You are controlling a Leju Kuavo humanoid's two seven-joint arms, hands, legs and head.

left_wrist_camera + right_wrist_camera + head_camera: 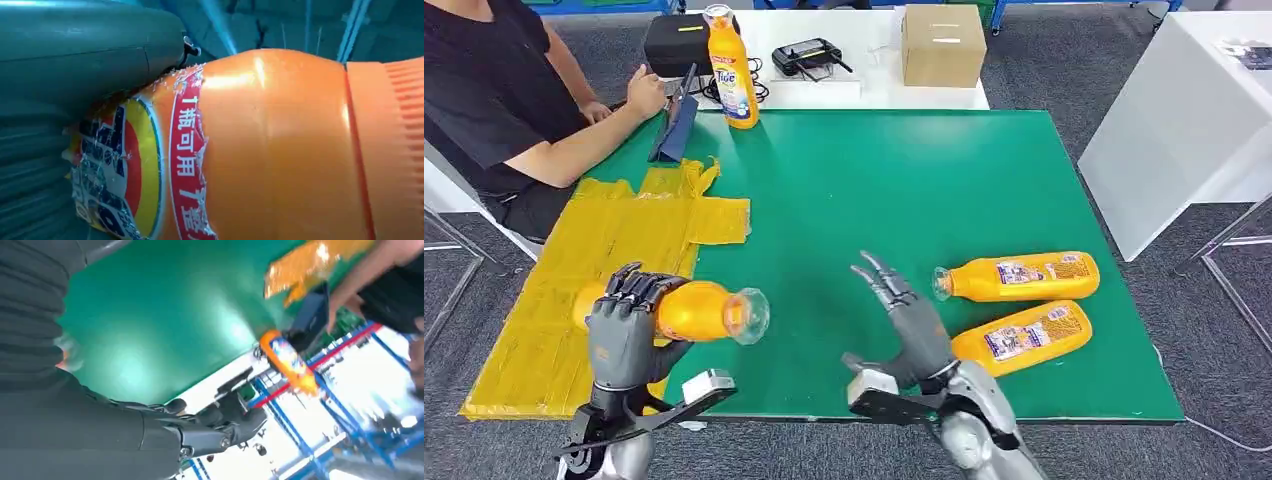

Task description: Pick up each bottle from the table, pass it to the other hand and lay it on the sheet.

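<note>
Orange glossy bottle [694, 310], gripped by your left robot hand [624, 325], looks slippery: hold mid-body; right robot hand [904, 320] open.

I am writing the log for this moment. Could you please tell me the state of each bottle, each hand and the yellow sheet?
Held bottle: gripped by the left hand, lying sideways above the sheet's edge.
Left hand: wrapped around the held bottle.
Right hand: open, fingers apart, holding nothing.
Two bottles: lying on their sides on the green table, side by side.
Far bottle: standing upright.
Yellow sheet: spread out, wrinkled.
</note>
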